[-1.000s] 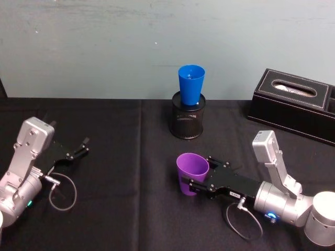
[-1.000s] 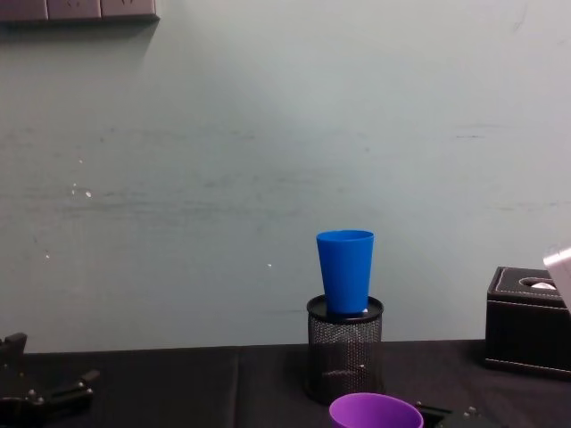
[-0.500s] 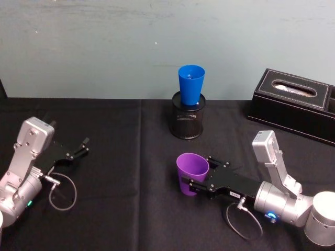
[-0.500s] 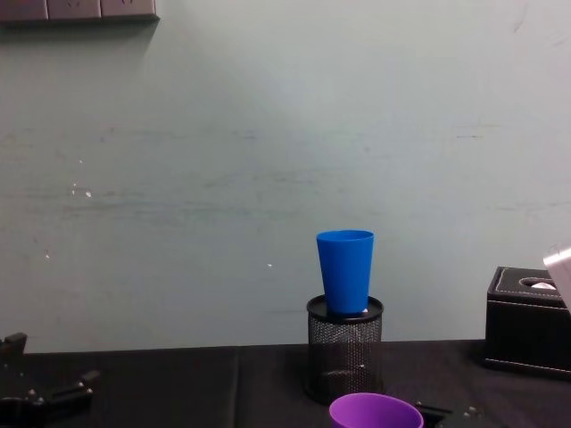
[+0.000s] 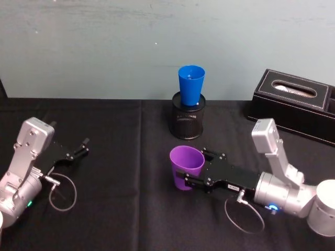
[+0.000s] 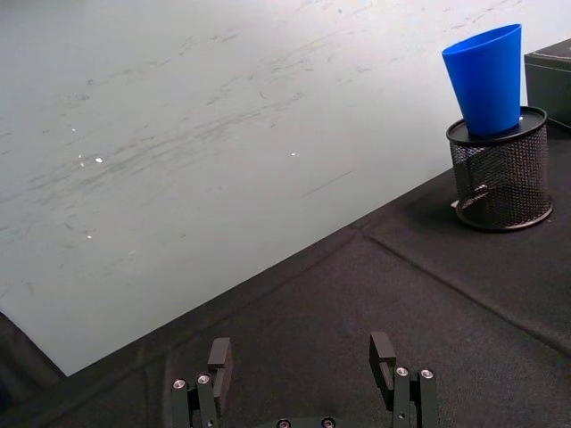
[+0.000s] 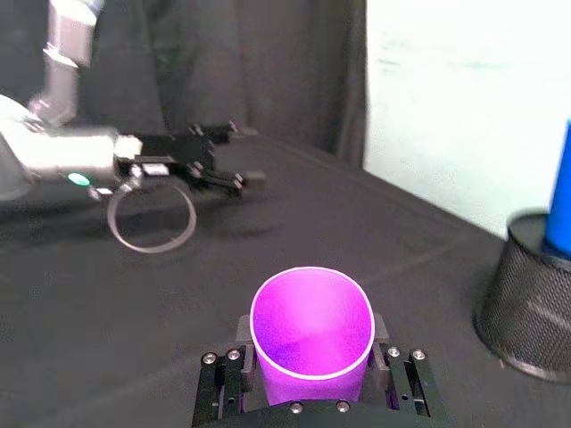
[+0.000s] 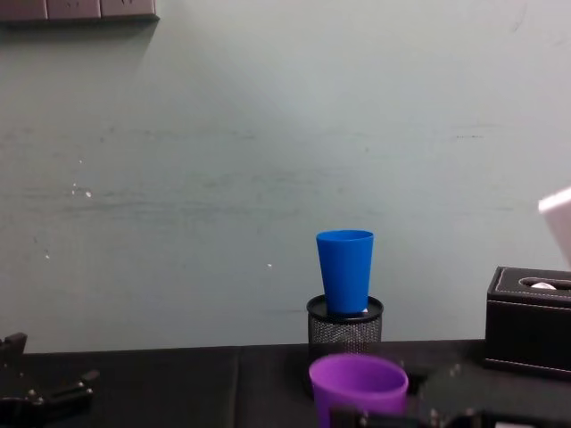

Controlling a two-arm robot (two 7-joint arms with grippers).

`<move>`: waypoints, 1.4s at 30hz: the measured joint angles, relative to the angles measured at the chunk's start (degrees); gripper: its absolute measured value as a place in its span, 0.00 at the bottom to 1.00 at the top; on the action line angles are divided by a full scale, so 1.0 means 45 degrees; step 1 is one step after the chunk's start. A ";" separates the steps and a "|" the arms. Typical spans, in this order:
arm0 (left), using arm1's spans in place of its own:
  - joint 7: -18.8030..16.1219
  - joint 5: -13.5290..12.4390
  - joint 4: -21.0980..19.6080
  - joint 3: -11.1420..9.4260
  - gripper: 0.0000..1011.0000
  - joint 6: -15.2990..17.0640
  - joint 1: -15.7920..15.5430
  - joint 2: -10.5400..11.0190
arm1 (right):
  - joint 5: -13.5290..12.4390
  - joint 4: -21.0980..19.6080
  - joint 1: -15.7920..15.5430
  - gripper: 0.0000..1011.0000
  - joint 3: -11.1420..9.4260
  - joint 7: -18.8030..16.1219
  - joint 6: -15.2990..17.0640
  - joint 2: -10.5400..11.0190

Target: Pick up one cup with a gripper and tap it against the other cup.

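Observation:
The purple cup [image 5: 186,166] hangs upright a little above the black cloth, and my right gripper [image 5: 192,167] is shut on its sides. In the right wrist view the purple cup [image 7: 310,334] sits between the two black fingers [image 7: 382,328]. The blue cup [image 5: 191,83] stands on a black mesh holder [image 5: 188,121] at the back, beyond the purple cup and apart from it. From the chest, the purple cup [image 8: 359,388] shows just below and in front of the blue cup [image 8: 345,270]. My left gripper [image 5: 84,145] rests open on the left, well away from both cups.
A black tissue box [image 5: 296,102] stands at the back right. The table carries a black cloth [image 5: 120,209], with open room in its middle and front. A pale wall closes off the back.
My right gripper has lifted the purple cup and carried it slightly left and toward the mesh holder. The left arm has not moved.

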State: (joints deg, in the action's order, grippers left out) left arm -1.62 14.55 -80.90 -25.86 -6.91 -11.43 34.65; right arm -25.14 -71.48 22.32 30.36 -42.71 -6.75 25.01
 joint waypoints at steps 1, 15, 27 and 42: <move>0.0000 0.0000 0.0000 0.0000 1.00 0.0000 0.0000 0.0000 | -0.0060 -0.0303 -0.0047 0.72 -0.0022 0.0001 0.0158 0.0109; 0.0000 0.0000 0.0000 -0.0001 1.00 0.0000 0.0000 0.0000 | -0.1164 -0.3050 0.0017 0.72 -0.0326 0.0297 0.2196 0.1342; 0.0000 0.0000 0.0000 0.0000 1.00 0.0000 0.0000 0.0000 | -0.1364 -0.3056 0.0221 0.72 -0.0204 0.0618 0.2393 0.1405; 0.0000 0.0000 0.0000 -0.0001 1.00 0.0001 -0.0001 0.0000 | -0.1332 -0.3040 0.0228 0.72 -0.0212 0.0573 0.2370 0.1392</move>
State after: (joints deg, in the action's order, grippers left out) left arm -1.62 14.55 -80.90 -25.86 -6.90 -11.43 34.65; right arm -31.13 -85.16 23.35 29.40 -40.13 3.91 31.28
